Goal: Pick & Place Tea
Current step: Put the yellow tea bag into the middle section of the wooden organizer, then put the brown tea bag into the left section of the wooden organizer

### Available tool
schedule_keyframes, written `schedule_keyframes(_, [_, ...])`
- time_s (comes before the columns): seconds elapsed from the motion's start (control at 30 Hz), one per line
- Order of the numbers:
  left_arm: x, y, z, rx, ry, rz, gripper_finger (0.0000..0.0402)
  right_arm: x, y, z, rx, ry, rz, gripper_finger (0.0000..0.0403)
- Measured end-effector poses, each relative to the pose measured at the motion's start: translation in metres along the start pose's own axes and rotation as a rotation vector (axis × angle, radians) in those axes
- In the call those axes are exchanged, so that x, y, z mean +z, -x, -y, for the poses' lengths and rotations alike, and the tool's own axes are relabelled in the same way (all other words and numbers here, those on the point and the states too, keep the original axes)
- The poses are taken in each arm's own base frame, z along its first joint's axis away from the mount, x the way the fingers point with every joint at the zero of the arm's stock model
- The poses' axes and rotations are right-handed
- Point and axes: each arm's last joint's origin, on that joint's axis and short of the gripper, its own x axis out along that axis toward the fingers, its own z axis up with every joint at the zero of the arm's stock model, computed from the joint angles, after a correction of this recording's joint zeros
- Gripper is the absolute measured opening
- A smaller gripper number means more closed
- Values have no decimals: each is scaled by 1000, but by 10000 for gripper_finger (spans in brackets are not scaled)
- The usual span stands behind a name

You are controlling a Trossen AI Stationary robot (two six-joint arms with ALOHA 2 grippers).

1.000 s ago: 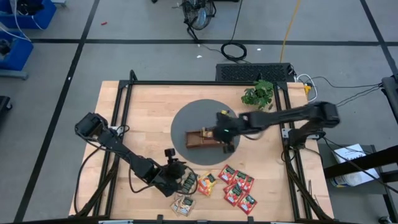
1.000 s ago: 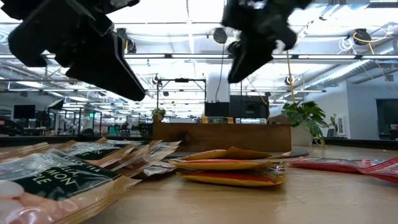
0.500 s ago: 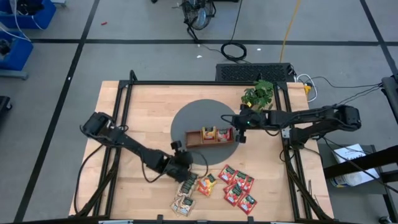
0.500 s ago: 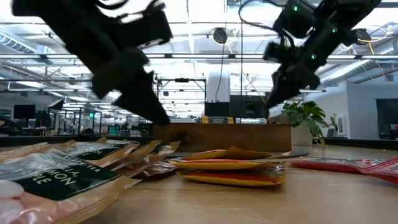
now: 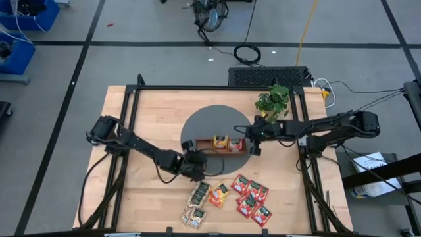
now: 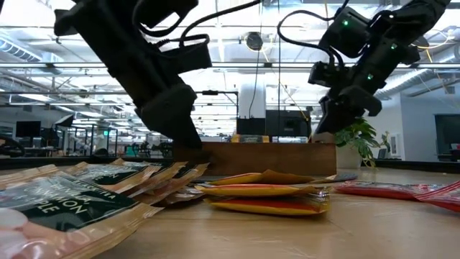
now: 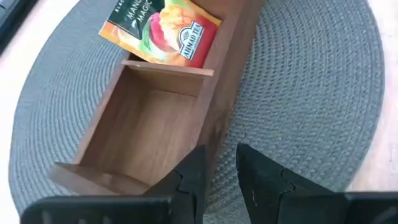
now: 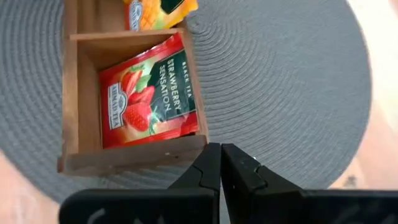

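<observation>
**Inspector:** How is the tea looking, and where is it lying?

**Assistant:** The packets are small, flat and square, each with a dark green label. A red strawberry packet [image 8: 149, 99] is lying flat in the wooden tray's [image 5: 220, 143] end compartment nearest the right arm. An orange mango packet [image 7: 163, 30] is leaning in the middle compartment. The third compartment, nearest the left arm, is showing bare wood. The remaining packets are lying on the table in front of the tray: pale green-white ones [image 5: 196, 204], a small stack of orange ones [image 5: 218, 195] and a cluster of red ones [image 5: 251, 199].

**Inspector:** And the grippers?

**Assistant:** The left gripper [image 7: 219, 171] is hovering just over the tray's front wall by the bare compartment, fingers slightly parted, holding nothing. The right gripper [image 8: 220, 163] is hanging just off the tray's strawberry end, fingers pressed together, holding nothing.

**Inspector:** The surface and the room?

**Assistant:** The tray is sitting on a round grey woven mat [image 5: 214, 128] on a light wooden table [image 5: 151, 118] framed in black rails. A green leafy plant [image 5: 274, 100] is standing beyond the tray, near the right arm. Cables are trailing over the grey floor [image 5: 164, 59] around the table. Beyond it, the low view is showing a large hall with ceiling lights and monitors.
</observation>
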Motion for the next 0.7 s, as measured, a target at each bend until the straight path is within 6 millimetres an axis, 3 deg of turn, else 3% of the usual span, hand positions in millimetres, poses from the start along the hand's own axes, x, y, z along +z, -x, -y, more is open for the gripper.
schedule_keyframes(0.47, [9, -3, -3, -93, 15, -29, 93, -5, 2, -3, -18, 52, -8, 1])
schedule_keyframes(0.7, [34, 20, 6, -153, -39, -44, 93, 1, 26, 10, -394, 67, 56, 1])
